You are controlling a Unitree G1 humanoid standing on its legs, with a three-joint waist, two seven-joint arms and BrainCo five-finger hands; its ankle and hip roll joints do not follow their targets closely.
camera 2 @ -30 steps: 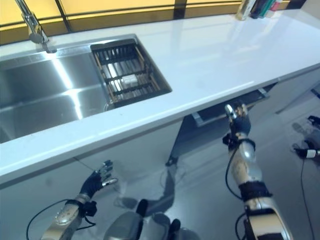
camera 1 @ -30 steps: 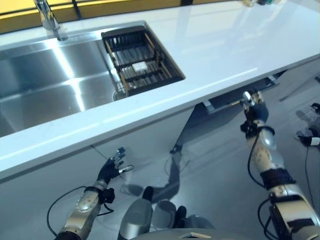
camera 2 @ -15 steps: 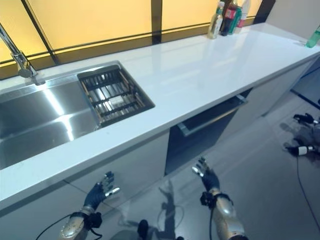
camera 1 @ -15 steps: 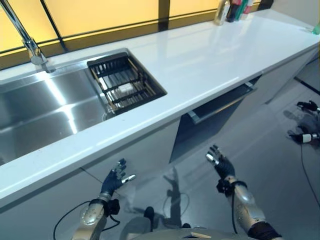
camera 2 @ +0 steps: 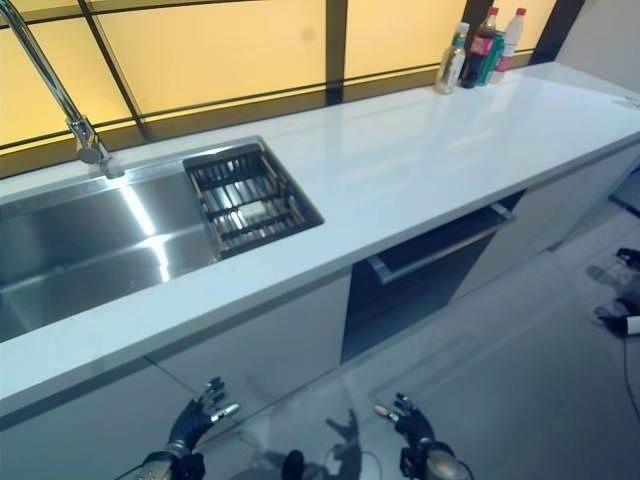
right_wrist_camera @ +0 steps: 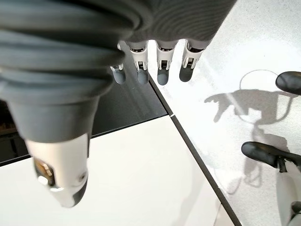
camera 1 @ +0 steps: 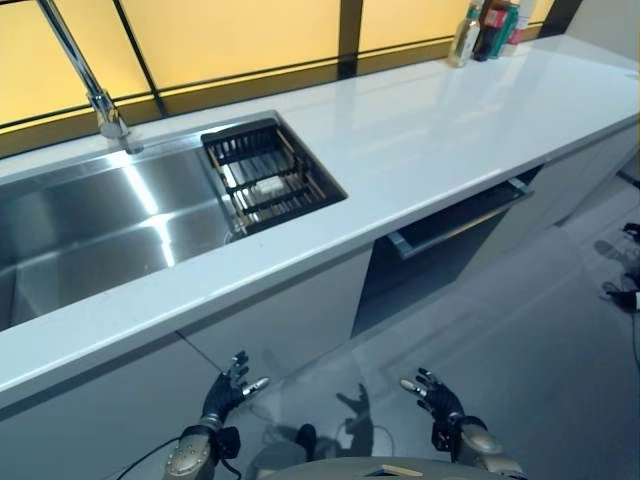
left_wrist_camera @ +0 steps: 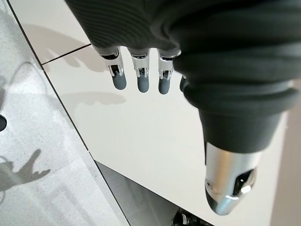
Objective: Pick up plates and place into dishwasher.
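A dark wire rack [camera 1: 270, 175] sits in the right end of the steel sink [camera 1: 90, 230], with a small white item [camera 1: 268, 187] lying in it. Under the white counter [camera 1: 430, 130] the dark dishwasher door [camera 1: 440, 250] stands slightly ajar at its top. My left hand [camera 1: 225, 385] hangs low before the white cabinet fronts, its fingers [left_wrist_camera: 137, 75] straight and empty. My right hand [camera 1: 437, 398] is also low, below and in front of the dishwasher, with its fingers [right_wrist_camera: 160, 66] straight and holding nothing.
A tall faucet [camera 1: 95, 95] rises behind the sink. Several bottles [camera 1: 490, 25] stand at the counter's back right corner. White cabinet fronts [camera 1: 290, 310] flank the dishwasher. Dark items [camera 1: 625, 290] lie on the grey floor at the far right.
My right hand has dropped from the top edge of the dishwasher door to low near the floor. The camera has lifted and shifted. The left hand has stayed low.
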